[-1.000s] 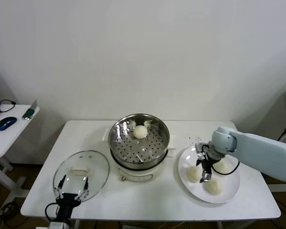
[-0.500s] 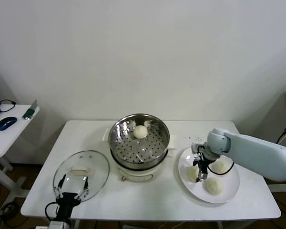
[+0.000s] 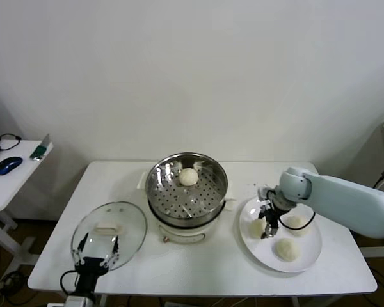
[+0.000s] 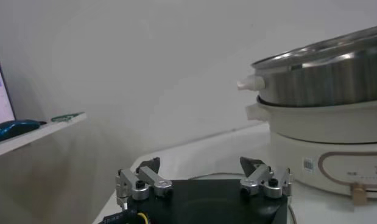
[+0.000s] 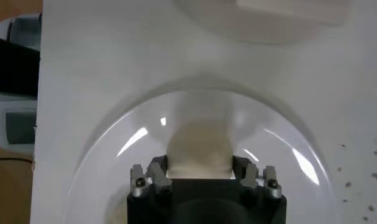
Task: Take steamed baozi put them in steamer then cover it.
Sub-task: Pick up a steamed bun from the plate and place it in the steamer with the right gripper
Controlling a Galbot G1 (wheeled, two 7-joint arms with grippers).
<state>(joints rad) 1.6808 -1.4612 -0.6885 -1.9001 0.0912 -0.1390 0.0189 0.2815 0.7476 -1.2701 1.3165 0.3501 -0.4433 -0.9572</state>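
White table (image 3: 198, 268), right pincer (image 5: 200, 173) clamped on smooth, round cream-white baozi (image 5: 199, 149).

You have four steamed baozi: one (image 3: 189, 177) in the steamer (image 3: 186, 192) toward its far rim, and three (image 3: 258, 228) (image 3: 296, 222) (image 3: 286, 249) on the one plate (image 3: 309, 257) near the table's (image 3: 198, 265) right edge. One glass lid (image 3: 109, 233) lies near the table's front left corner.

Lab: bare wall, side desk (image 3: 6, 182)
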